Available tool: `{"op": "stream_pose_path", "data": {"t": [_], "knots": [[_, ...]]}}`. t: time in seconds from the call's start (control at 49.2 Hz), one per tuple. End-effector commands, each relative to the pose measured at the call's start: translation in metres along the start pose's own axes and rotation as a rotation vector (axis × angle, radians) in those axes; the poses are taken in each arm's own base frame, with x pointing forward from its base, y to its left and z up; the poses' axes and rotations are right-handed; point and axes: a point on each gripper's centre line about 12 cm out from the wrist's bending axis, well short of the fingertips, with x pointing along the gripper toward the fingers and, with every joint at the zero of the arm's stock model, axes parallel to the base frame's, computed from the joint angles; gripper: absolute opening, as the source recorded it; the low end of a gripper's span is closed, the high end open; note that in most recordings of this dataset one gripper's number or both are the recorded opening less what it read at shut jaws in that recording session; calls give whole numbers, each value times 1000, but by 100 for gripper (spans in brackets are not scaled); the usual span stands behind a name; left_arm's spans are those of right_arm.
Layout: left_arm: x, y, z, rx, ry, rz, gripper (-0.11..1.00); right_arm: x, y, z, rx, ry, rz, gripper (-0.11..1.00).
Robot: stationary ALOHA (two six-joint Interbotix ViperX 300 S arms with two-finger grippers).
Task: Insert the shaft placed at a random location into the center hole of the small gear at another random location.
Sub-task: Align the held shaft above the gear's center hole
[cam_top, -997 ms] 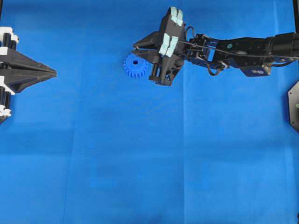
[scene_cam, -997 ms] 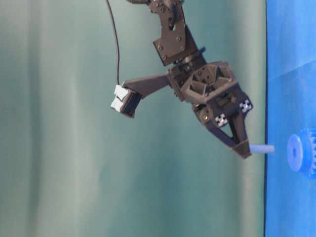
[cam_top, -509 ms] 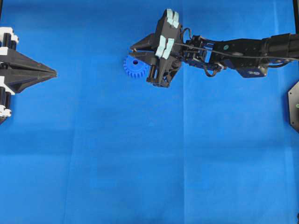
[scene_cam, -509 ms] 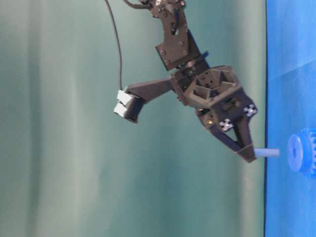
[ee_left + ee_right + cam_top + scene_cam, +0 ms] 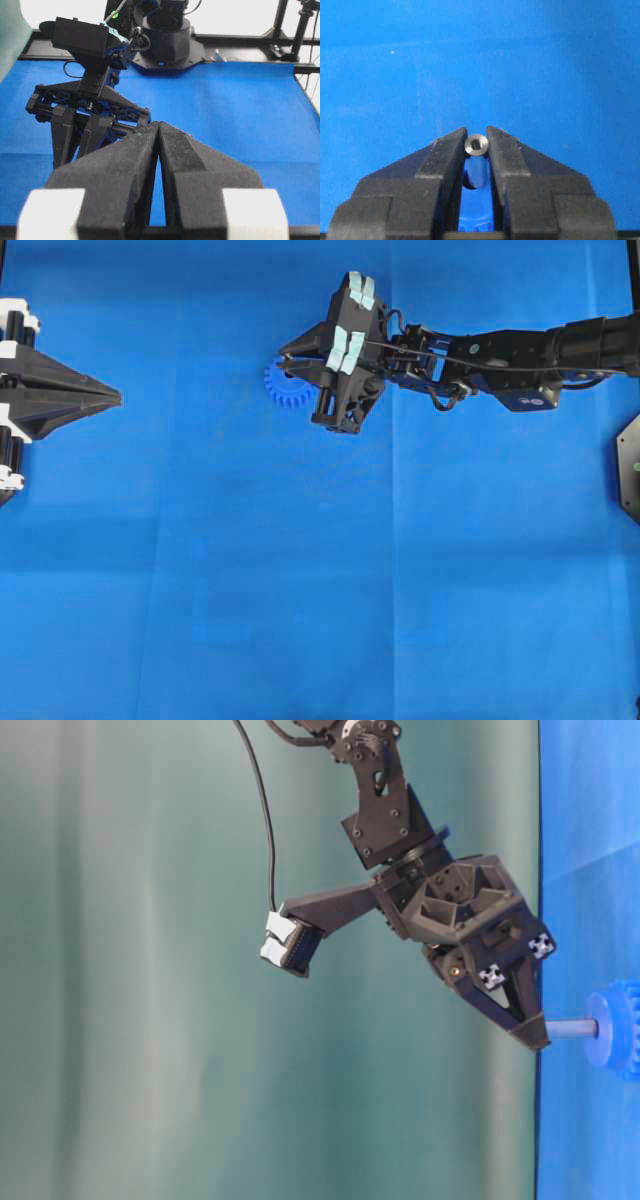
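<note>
At the 12 o'clock side of the table point(image 5: 300, 590), the right pincer point(image 5: 528, 1035) is clamped on the shaft point(image 5: 572, 1029), a smooth grey metal pin. The table-level view shows the pin's free end touching the hub of the small gear point(image 5: 280, 385), a bright blue plastic toothed wheel resting on the blue cloth. The step in hand is judged to be insertion. Whether the tip has entered the center hole cannot be told, since the pin hides it. The next move calls for a straight push along the pin's axis, with the grip held until it seats. The left pincer point(image 5: 159, 132), matte black, is together and parked at 9 o'clock.
</note>
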Motion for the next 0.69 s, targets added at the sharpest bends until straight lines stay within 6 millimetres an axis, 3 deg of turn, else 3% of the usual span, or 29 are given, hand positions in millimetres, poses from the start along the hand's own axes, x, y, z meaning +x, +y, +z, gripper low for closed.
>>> {"op": "stream_pose_path", "data": {"t": [0.0,0.407,0.671], "knots": [[1,0,4,0,-11,1,0,0,2,15,4,-46,5,3],[1,0,4,0,-11,1,0,-22,5,49,0,-125,15,3],[1,0,4,0,-11,1,0,-22,5,47,1,-105,16,3]]}}
